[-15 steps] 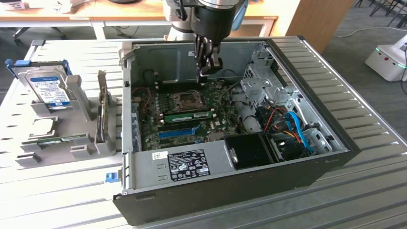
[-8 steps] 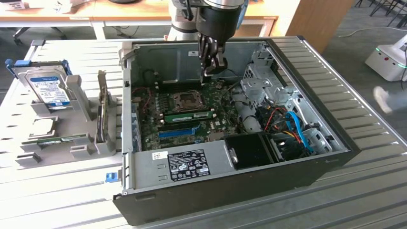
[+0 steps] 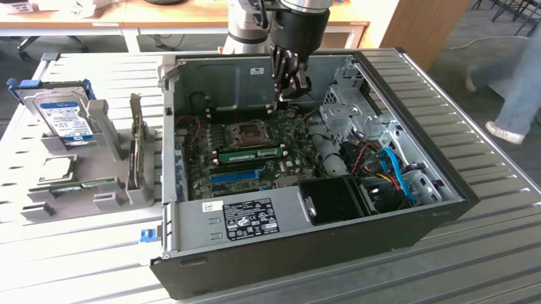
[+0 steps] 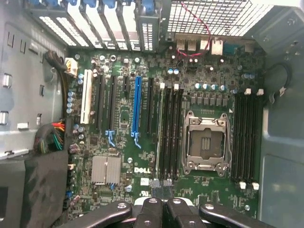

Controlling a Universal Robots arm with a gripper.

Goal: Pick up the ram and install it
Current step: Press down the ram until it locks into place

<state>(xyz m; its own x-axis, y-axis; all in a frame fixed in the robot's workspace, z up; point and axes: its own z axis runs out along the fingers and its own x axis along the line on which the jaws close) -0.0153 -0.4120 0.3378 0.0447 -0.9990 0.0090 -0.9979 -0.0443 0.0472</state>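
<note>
The ram (image 3: 253, 154), a slim green stick, stands on edge in one of the long black memory slots between the CPU socket (image 3: 250, 132) and the bright blue slot (image 3: 235, 175). The wrist view shows the ram (image 4: 158, 137) edge-on as a thin pale line beside the slots. My gripper (image 3: 286, 95) hangs above the far end of the motherboard, well clear of the ram. The fingertips (image 4: 156, 183) are pressed together with nothing between them, so the gripper (image 4: 161, 184) is shut and empty.
The open black computer case (image 3: 439, 209) lies on a slatted metal table (image 3: 473, 266). A grey rack (image 3: 101, 190) at the exterior view's left holds a hard drive (image 3: 66, 119) and small parts. Cables (image 3: 391, 171) fill the case's right side. A person's leg (image 3: 520, 95) is at the far right.
</note>
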